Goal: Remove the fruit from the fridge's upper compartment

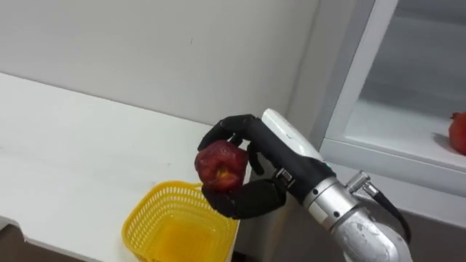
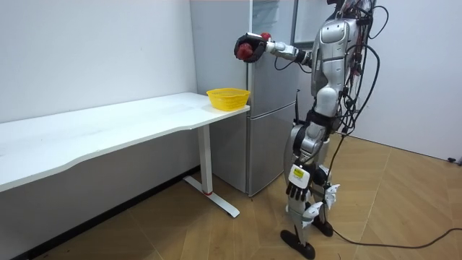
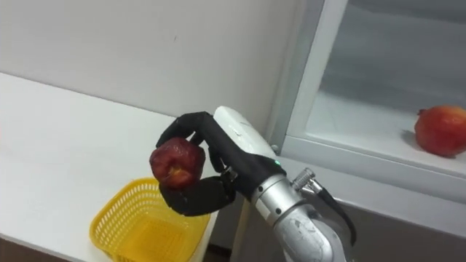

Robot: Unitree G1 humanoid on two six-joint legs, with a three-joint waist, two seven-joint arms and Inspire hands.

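My right hand (image 1: 263, 164) curls round a red apple (image 1: 220, 166), above a yellow basket (image 1: 178, 222) at the white table's (image 1: 65, 160) edge. At far right, another red fruit (image 1: 458, 133) sits on the fridge shelf (image 1: 393, 131).

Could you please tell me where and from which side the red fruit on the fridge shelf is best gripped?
Grip the red fruit round its widest middle, probably coming in from the open front. It is round and rests on the fridge shelf with bare shelf in front of it. The right hand is busy, curled round a second fruit.
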